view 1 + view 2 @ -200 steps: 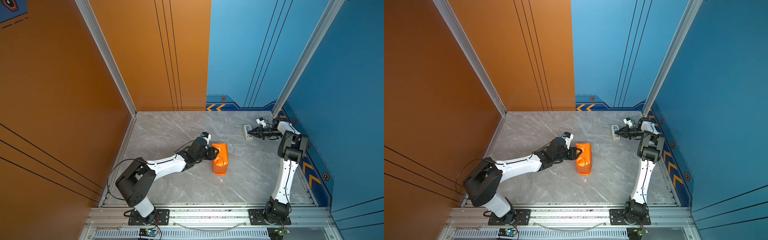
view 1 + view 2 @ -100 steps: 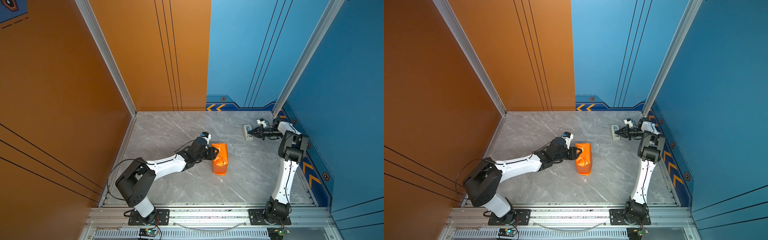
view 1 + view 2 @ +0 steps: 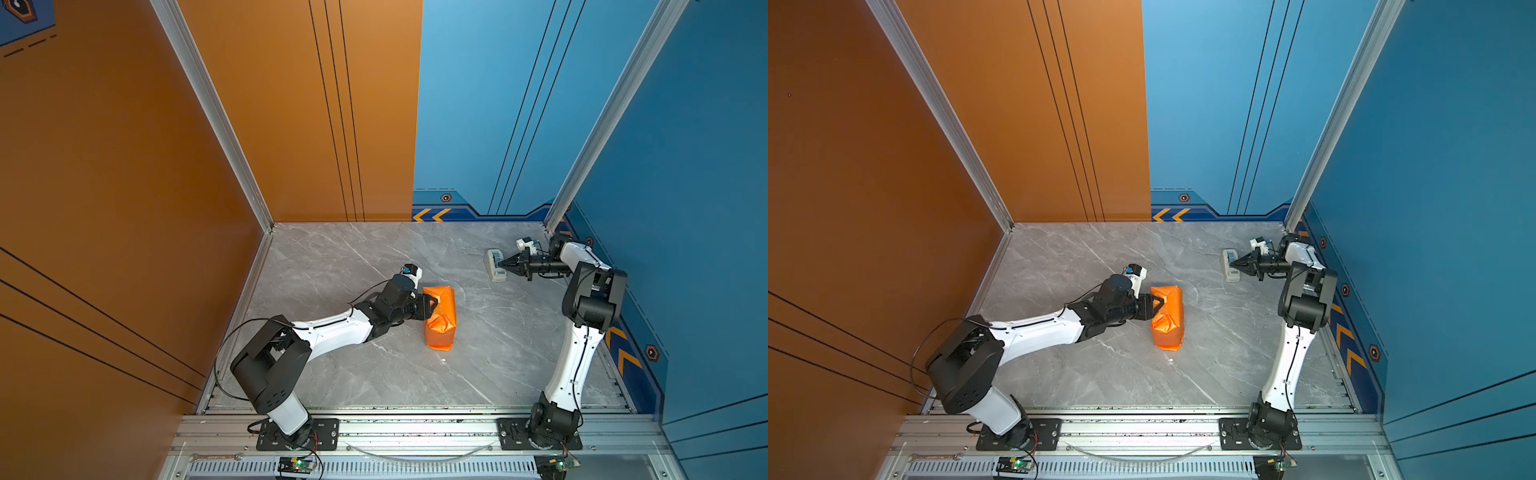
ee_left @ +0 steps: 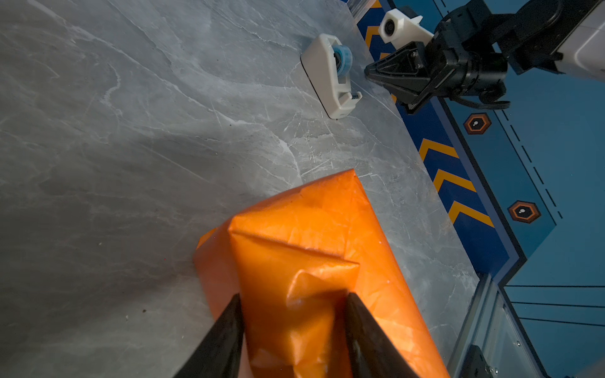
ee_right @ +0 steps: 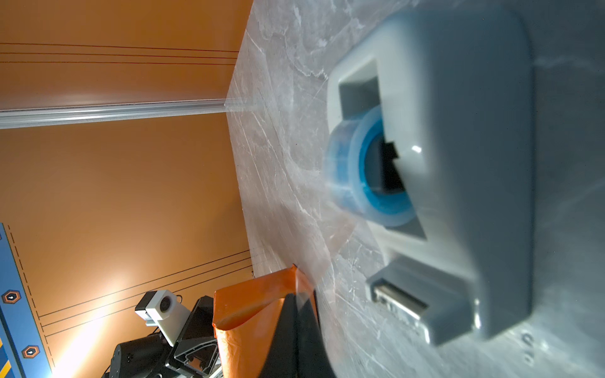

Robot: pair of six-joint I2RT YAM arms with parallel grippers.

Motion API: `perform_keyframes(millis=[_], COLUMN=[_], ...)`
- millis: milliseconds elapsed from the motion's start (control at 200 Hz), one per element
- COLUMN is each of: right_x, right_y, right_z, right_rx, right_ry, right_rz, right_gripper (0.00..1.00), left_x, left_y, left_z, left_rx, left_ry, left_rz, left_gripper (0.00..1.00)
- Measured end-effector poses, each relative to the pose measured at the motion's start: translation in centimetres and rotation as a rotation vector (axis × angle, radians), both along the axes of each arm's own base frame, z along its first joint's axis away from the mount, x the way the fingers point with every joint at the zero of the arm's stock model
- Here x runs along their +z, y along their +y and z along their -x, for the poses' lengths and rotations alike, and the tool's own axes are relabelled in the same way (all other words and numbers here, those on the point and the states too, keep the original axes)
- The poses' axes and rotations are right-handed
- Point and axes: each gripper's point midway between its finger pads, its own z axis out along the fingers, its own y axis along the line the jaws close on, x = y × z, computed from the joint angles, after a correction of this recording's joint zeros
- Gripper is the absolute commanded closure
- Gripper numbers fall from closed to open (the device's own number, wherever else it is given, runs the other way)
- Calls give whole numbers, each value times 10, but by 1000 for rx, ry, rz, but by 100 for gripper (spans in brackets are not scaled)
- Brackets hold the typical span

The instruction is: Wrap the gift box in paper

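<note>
The paper (image 3: 440, 320) (image 3: 1168, 318), glossy orange and creased, is folded into a parcel lying mid-table. The gift box is hidden inside it. My left gripper (image 3: 432, 305) (image 4: 293, 296) is shut on the paper (image 4: 311, 245), with one jaw on each side of the parcel's folded end flap. My right gripper (image 3: 500, 264) (image 5: 296, 294) is shut at the far right, its tips beside the white tape dispenser (image 3: 493, 265) (image 5: 458, 163). A thin clear strip of tape (image 5: 327, 235) runs from the blue roll to its closed tips.
The grey marble table (image 3: 374, 257) is boxed in by an orange wall on the left and blue walls at the back and right. The right arm's elbow (image 3: 594, 299) stands close to the right wall. A metal rail (image 3: 415, 428) runs along the front edge.
</note>
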Motion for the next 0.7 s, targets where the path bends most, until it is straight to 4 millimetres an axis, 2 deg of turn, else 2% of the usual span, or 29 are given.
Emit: perform_keyframes(millis=[145, 391, 701], right_x=[0, -13, -60], right_y=[-2, -4, -9], right_z=[19, 48, 51], right_rx=[-47, -130, -188], right_ry=[40, 83, 145], right_rz=[27, 83, 131], right_gripper=[100, 100, 100], left_x=[0, 0, 0], left_y=[0, -1, -2], left_z=[0, 1, 1], left_rx=[1, 3, -2], left_ry=[-1, -6, -16], left_rz=[-2, -5, -11], left_gripper=[50, 50, 50])
